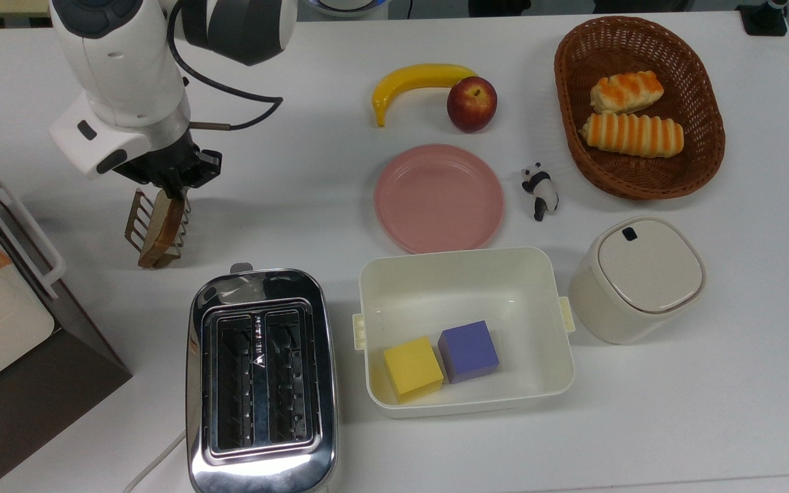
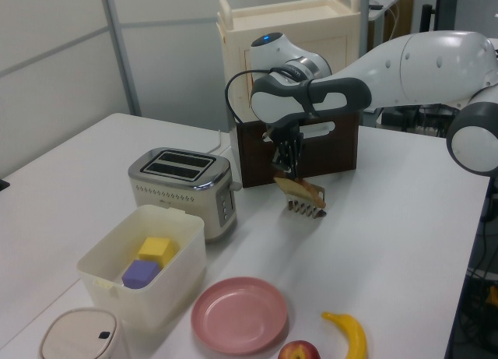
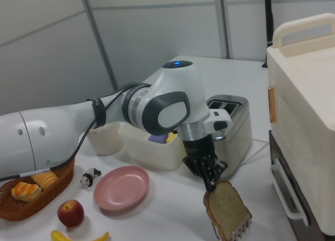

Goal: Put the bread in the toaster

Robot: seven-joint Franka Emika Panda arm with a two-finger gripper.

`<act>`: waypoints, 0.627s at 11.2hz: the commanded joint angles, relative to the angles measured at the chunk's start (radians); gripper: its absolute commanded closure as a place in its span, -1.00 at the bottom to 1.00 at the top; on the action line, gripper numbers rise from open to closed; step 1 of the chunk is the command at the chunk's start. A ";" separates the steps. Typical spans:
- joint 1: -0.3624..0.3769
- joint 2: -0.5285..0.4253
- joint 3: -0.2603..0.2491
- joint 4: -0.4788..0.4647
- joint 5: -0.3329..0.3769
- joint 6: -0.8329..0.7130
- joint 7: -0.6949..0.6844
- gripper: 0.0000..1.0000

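Observation:
The bread (image 1: 160, 227) is a tan slice with a brown crust, standing tilted on edge in a small wire toast rack (image 1: 135, 218). My gripper (image 1: 172, 186) is shut on the slice's upper edge. In the right view the gripper (image 3: 211, 185) pinches the top corner of the bread (image 3: 226, 209), and the rack's tines poke out below it. In the left view the gripper (image 2: 287, 169) holds the bread (image 2: 299, 188) just in front of a brown box. The chrome toaster (image 1: 261, 383) stands nearer the top view's bottom edge, both slots open and dark. It also appears as the toaster (image 2: 184, 184) and the toaster (image 3: 231, 125).
A brown and cream box (image 1: 4, 322) stands close at the top view's left. Right of the toaster is a cream bin (image 1: 466, 277) with two cubes. Above the bin in the top view are a pink plate (image 1: 438, 197), banana (image 1: 416, 81), apple (image 1: 471, 103) and panda figure (image 1: 540, 190); farther right are a lidded canister (image 1: 637, 277) and basket (image 1: 708, 147) of rolls.

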 commanded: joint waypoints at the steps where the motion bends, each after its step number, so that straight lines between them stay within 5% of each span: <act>1: 0.004 -0.031 -0.009 -0.003 -0.016 0.022 -0.009 0.83; 7: -0.003 -0.069 -0.021 0.040 -0.001 0.031 -0.027 0.83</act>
